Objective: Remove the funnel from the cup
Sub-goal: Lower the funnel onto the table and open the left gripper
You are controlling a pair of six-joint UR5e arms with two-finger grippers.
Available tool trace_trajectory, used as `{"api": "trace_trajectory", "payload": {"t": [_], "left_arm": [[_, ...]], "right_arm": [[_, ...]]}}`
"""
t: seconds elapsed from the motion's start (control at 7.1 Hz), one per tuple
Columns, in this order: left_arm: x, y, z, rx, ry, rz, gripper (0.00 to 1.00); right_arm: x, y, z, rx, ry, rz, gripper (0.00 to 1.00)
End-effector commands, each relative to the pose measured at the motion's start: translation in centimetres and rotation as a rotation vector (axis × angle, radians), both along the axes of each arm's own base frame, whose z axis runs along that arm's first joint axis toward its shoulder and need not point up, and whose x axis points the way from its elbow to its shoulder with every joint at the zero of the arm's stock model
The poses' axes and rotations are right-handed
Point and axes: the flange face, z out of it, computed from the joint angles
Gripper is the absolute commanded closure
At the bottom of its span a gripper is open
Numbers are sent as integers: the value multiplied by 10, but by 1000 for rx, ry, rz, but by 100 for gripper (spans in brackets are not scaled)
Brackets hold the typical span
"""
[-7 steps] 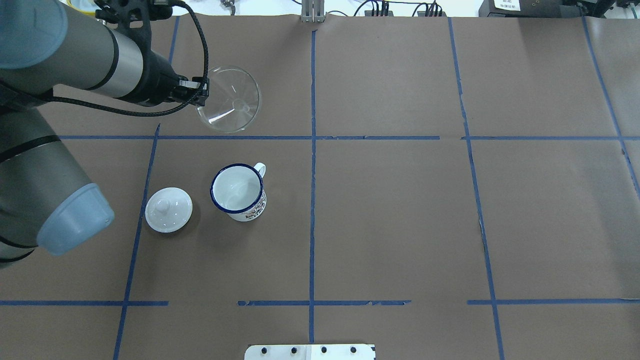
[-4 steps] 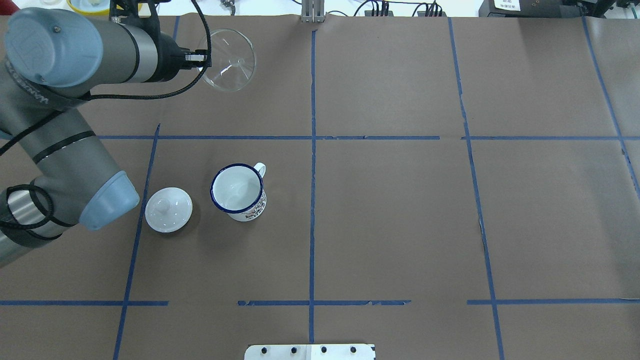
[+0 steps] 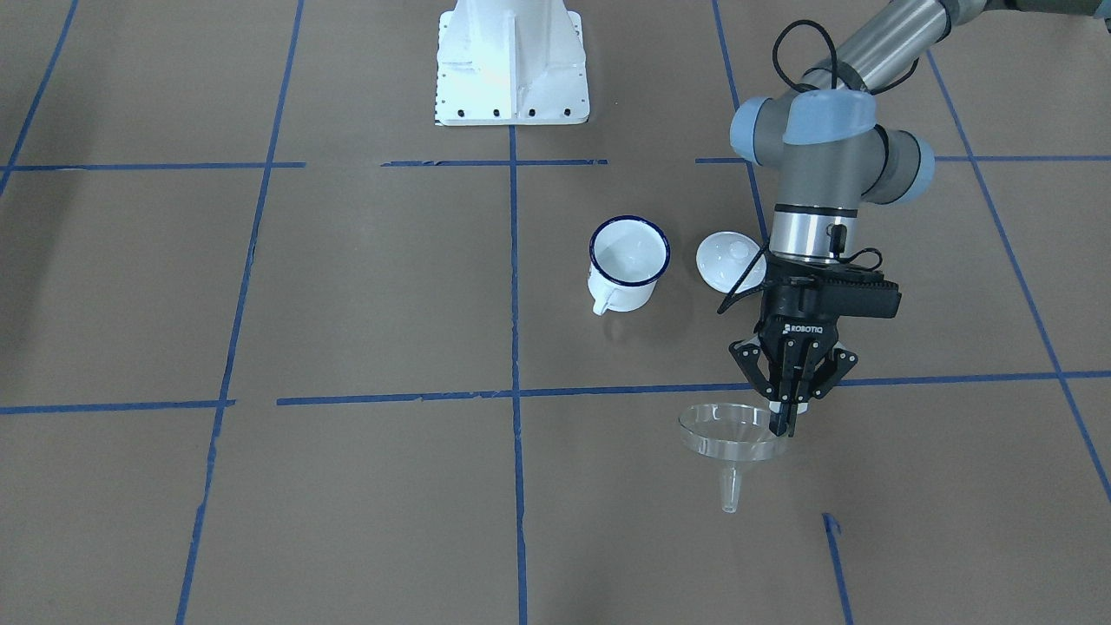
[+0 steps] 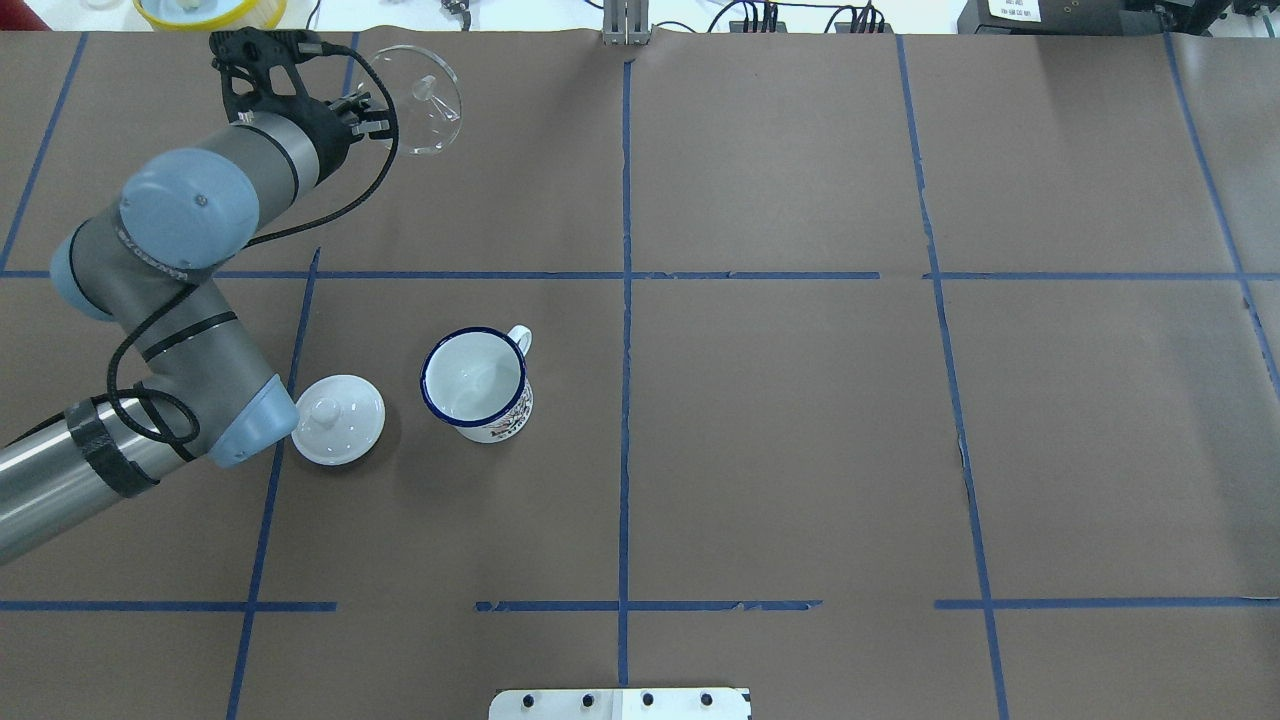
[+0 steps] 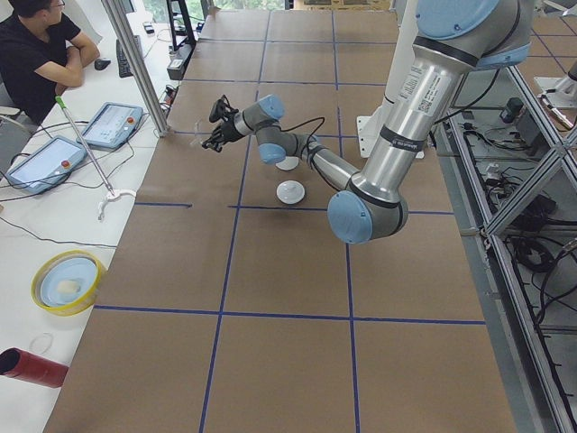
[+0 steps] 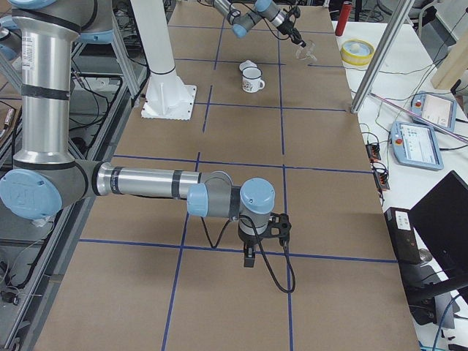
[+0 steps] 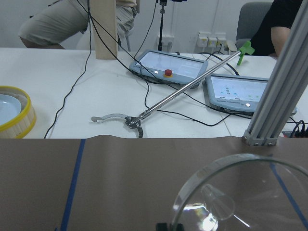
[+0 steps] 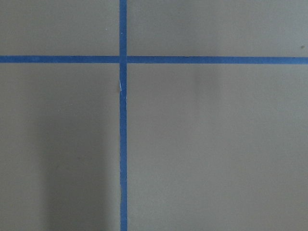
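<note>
My left gripper [image 4: 378, 112] is shut on the rim of the clear funnel [image 4: 418, 98] and holds it near the table's far left corner. The funnel is tilted, with its spout pointing away from the robot. In the front view the gripper [image 3: 785, 421] pinches the funnel's [image 3: 732, 437] right rim, with the spout low over the paper. The funnel fills the lower right of the left wrist view [image 7: 240, 192]. The empty white cup [image 4: 477, 385] with a blue rim stands well apart from it, nearer the robot. My right gripper [image 6: 248, 259] hangs over bare paper; it is open.
A white domed lid [image 4: 338, 420] lies left of the cup, beside my left arm's elbow. A yellow bowl [image 4: 210, 12], control tablets [image 7: 168, 67] and seated people lie beyond the far edge. An aluminium post [image 4: 625, 20] stands at the far edge's middle.
My left gripper has carried the funnel farther from the cup, toward the far left corner and lower. The arm has stretched out. Cup and lid have not moved.
</note>
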Motion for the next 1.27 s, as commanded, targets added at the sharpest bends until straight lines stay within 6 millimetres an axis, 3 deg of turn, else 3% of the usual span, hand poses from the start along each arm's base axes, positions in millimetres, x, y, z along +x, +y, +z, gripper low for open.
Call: {"api": "trace_trajectory", "payload": {"t": [0.0,0.28,0.56,1.13], "left_arm": [[19,3,32,27,-44,-92,100],[52,15,69,47,-92,-142,100],[68,28,88,43,-107,-121,100],[71,32,87,56,-86,-114,100]], "right_arm": [[0,0,0,1,0,0,0],[0,0,0,1,0,0,0],[0,0,0,1,0,0,0],[0,0,0,1,0,0,0]]}}
